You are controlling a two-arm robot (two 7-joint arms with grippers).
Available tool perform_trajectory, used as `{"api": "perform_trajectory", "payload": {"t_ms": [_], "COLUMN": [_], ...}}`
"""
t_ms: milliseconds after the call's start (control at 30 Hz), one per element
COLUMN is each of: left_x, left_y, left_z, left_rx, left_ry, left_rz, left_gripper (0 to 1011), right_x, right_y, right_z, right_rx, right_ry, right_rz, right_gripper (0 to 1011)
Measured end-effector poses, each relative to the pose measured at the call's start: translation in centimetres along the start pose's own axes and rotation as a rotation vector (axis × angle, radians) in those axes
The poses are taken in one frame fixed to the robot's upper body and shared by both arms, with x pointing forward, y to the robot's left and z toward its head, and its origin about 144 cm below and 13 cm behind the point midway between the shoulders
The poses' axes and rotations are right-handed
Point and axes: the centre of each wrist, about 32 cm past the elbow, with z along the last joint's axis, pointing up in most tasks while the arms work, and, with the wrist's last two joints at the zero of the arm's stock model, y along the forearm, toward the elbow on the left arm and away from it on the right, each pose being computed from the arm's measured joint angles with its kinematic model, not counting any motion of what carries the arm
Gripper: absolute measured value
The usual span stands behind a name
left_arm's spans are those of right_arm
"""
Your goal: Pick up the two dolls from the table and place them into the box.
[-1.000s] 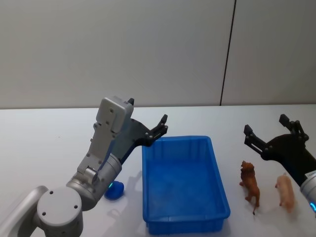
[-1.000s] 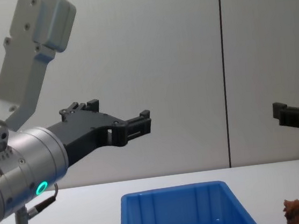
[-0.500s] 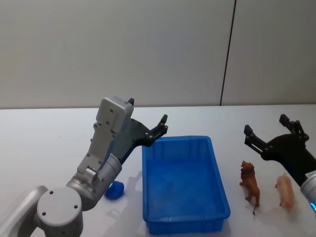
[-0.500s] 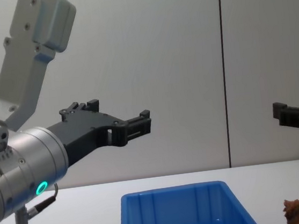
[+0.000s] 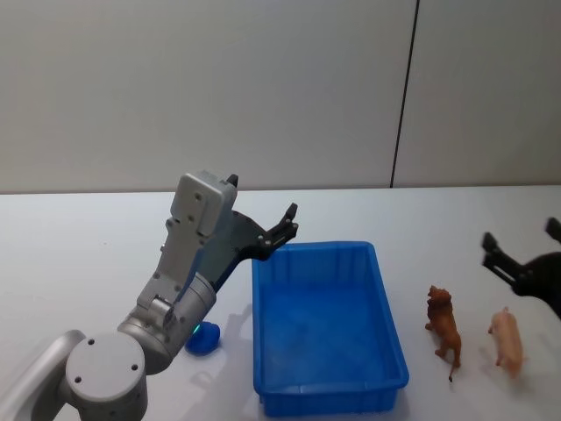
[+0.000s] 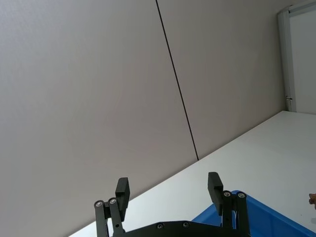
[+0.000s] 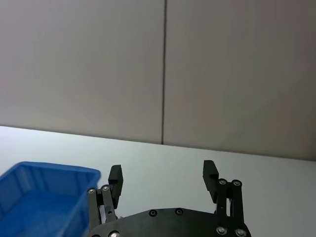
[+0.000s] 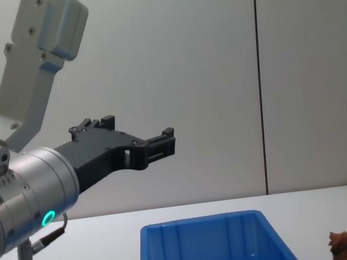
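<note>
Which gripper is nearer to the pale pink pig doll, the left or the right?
Right. The right gripper hovers close by the pink doll; the left gripper hangs on the box's other side, by its far left corner.

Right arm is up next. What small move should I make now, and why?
Probably lower the right gripper toward the pink doll. It hangs open and raised, and that doll is the nearer one. Both it and the brown doll stand on the table, outside the box. The left gripper hovers open by the box's far left corner.

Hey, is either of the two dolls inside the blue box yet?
No, the brown doll and the pink doll both stand on the table, right of the box.
</note>
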Motion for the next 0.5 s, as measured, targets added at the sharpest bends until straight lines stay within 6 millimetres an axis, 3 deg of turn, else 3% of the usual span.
{"api": "perform_trajectory", "payload": {"t_ms": [300, 500], "left_x": [0.0, 0.0], "left_y": [0.0, 0.0], "left_z": [0.0, 0.0], "left_rx": [0.000, 0.000], "left_ry": [0.000, 0.000], "left_rz": [0.000, 0.000], "left_gripper": [1003, 1003], "right_x": [1.4, 1.4], "right_y": [-2.2, -3.1], "right_z": [-0.4, -0.7], "right_rx": [-0.073, -0.147], "right_ry": [0.009, 0.010], "right_rz": [-0.102, -0.132], "right_gripper": [1001, 1001]}}
